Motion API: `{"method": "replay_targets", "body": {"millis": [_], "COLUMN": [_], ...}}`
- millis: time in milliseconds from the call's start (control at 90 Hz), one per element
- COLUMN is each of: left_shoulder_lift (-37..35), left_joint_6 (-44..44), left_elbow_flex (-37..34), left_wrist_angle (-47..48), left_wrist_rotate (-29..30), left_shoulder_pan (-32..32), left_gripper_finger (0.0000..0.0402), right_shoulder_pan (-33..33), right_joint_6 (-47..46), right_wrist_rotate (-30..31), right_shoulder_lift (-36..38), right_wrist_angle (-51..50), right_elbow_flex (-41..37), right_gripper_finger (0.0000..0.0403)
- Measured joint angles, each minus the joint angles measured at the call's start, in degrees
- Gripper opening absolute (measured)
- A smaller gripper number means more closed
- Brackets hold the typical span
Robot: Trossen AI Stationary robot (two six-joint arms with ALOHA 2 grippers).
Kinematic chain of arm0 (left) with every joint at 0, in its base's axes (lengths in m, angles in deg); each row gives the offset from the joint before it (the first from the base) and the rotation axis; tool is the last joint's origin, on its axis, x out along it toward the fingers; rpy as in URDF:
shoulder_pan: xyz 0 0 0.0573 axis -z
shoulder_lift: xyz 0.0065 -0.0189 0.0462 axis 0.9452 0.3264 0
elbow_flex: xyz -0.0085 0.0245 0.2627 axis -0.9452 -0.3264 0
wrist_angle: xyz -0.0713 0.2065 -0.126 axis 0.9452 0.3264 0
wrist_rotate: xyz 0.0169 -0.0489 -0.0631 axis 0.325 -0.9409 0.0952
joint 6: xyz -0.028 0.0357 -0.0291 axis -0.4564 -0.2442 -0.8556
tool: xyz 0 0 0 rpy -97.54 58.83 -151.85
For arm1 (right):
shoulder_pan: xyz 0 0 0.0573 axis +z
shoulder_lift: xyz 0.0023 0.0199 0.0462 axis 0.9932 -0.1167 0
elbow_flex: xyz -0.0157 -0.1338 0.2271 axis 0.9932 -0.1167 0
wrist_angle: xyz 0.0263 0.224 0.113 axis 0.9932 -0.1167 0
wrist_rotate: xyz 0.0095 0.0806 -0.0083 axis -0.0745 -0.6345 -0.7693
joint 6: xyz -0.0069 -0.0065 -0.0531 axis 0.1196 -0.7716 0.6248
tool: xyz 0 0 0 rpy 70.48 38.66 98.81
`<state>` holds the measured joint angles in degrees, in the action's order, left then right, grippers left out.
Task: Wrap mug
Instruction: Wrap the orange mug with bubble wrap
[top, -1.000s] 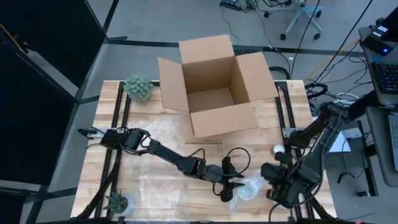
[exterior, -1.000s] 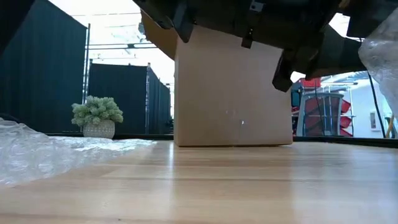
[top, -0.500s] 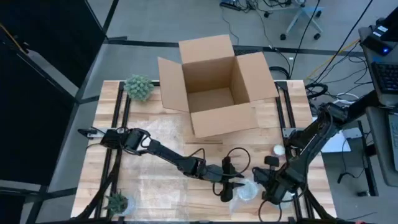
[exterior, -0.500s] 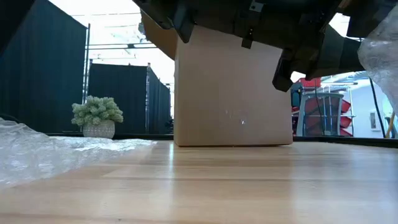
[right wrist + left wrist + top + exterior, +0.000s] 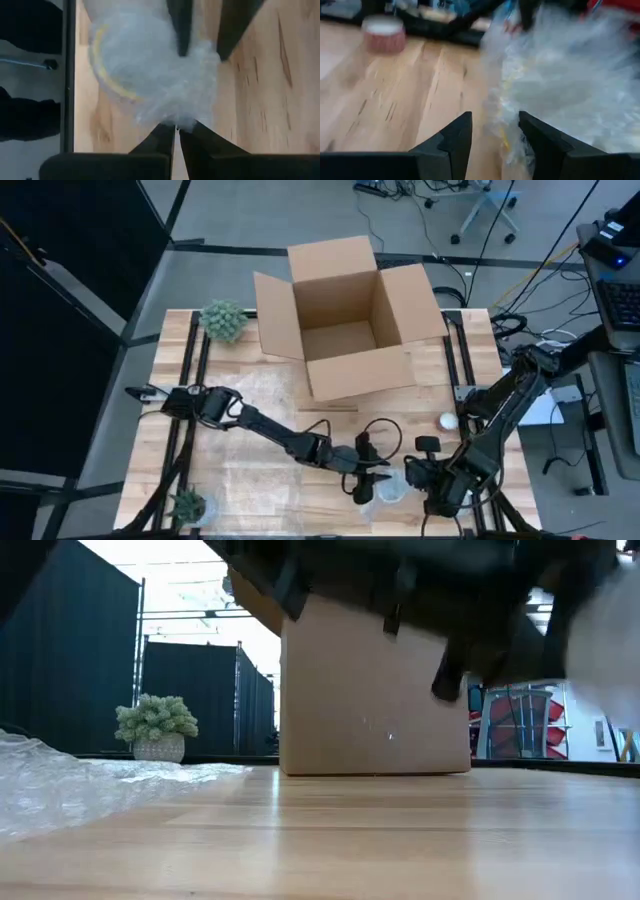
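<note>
Mug in clear bubble wrap bundle [image 5: 392,486] sits near table edge, right of centre. My right gripper [image 5: 176,129] pinches wrap edge, fingers nearly shut. My left gripper [image 5: 492,131] open, fingers astride wrap. Pull film taut, keep tension even, avoid tipping mug.

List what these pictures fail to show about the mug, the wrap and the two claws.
- Mug: in the right wrist view only a yellow rim shows through the bubble wrap; body and handle are hidden.
- Right claw: shut on the wrap's edge; how much is pinched is hidden.
- Left claw: open around the wrap; motion blur hides any contact.
- Low view: only a blurred part of the bundle shows, at the upper right edge.
</note>
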<state>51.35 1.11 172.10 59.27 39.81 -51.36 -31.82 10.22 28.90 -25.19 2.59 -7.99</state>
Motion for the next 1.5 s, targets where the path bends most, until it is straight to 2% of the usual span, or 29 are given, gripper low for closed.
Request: {"method": "replay_targets", "body": {"millis": [178, 378, 556, 800, 956, 1133, 1356, 1500], "left_shoulder_lift": [-0.14, -0.04, -0.50, -0.59, -0.64, -0.70, -0.91, -1.02], "left_joint_6": [-0.30, -0.58, -0.56, -0.56, -0.59, -0.75, -1.81, -1.12], "left_elbow_flex": [0.00, 0.05, 0.12, 0.16, 0.18, 1.04, 5.54, 7.95], "left_wrist_angle": [3.05, 2.18, 1.65, 1.52, 1.41, 1.20, 1.24, 5.84], "left_wrist_rotate": [0.20, 0.30, 0.28, 0.26, 0.23, -1.46, -3.87, -4.37], "left_shoulder_pan": [0.03, -0.06, -0.06, -0.05, -0.06, 0.01, 1.24, 1.91], "left_gripper_finger": [0.0146, 0.0146, 0.0146, 0.0146, 0.0146, 0.0146, 0.0146, 0.0146], "right_shoulder_pan": [-0.06, 0.15, 0.50, 1.92, 1.95, 1.88, 1.97, 2.05], "right_joint_6": [2.98, -3.19, -8.39, -16.01, -17.76, -17.77, -18.83, -19.16], "right_wrist_rotate": [1.75, 0.46, -8.24, -10.01, -14.23, -13.70, -6.36, -2.88], "right_shoulder_lift": [-0.01, -0.30, 0.62, -5.80, -10.80, -14.93, -18.93, -20.32], "right_wrist_angle": [3.09, -1.66, 2.24, 6.55, 9.53, 13.97, 11.95, 10.52], "right_elbow_flex": [0.00, -0.04, -0.04, -0.02, 0.08, 0.45, -0.10, -0.10], "right_gripper_finger": [0.0012, 0.0012, 0.0012, 0.0012, 0.0012, 0.0012, 0.0012, 0.0012]}}
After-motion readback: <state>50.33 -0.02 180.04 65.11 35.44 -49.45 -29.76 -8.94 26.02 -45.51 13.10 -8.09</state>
